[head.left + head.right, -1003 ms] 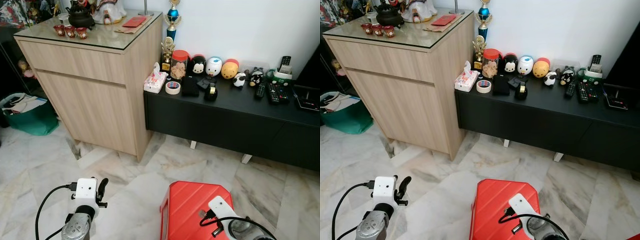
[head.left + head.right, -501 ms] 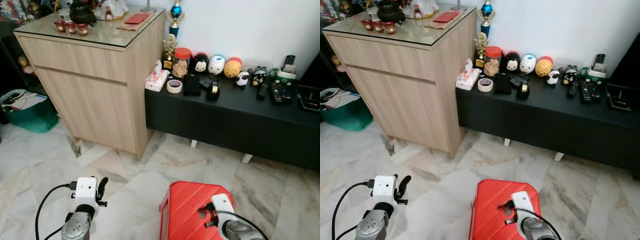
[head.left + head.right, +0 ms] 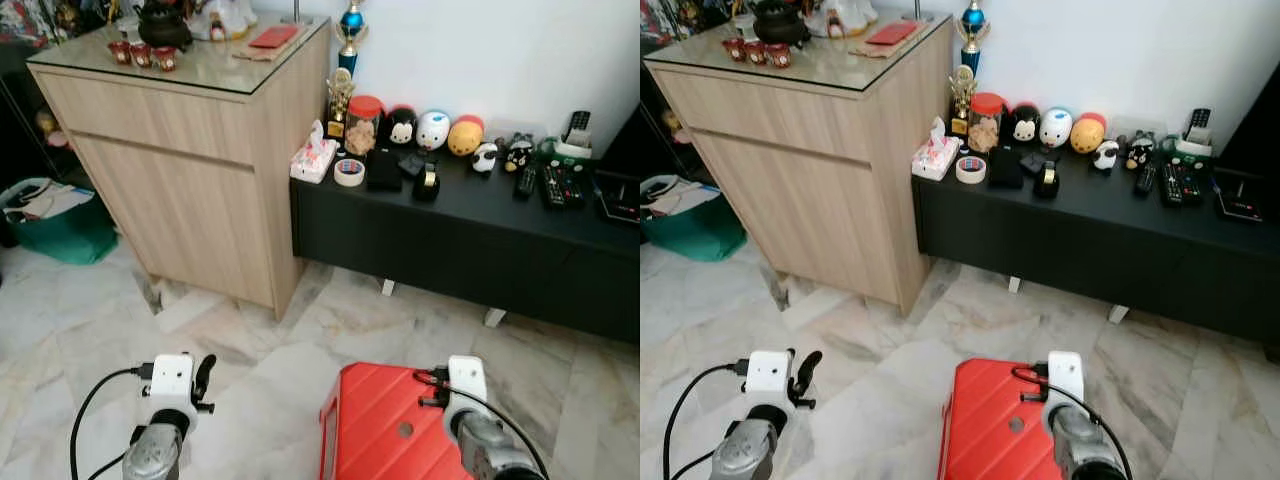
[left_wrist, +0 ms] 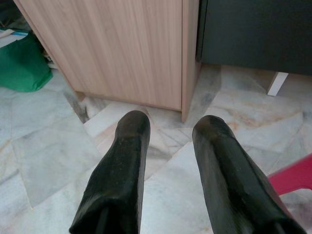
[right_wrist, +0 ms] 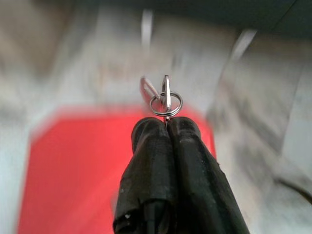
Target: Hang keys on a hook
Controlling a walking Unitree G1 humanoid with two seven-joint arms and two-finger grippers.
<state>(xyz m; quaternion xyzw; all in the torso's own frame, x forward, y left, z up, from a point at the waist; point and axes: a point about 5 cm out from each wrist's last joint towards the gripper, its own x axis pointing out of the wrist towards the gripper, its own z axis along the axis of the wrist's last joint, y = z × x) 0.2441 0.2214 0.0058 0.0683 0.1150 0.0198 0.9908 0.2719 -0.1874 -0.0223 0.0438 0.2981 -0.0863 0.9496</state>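
Fingers [image 5: 168,127] of low right gripper [image 5: 166,122] pinching keys [image 5: 165,97] over red stool [image 3: 385,430]

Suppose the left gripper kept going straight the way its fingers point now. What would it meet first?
Probably the wooden cabinet, since the left gripper points forward and down, open and empty. Below lies the marble floor, though depth is hard to judge.

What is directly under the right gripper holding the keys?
A red plastic stool on the marble floor sits beneath the right gripper, which pinches the keys. The floor below the stool is covered.
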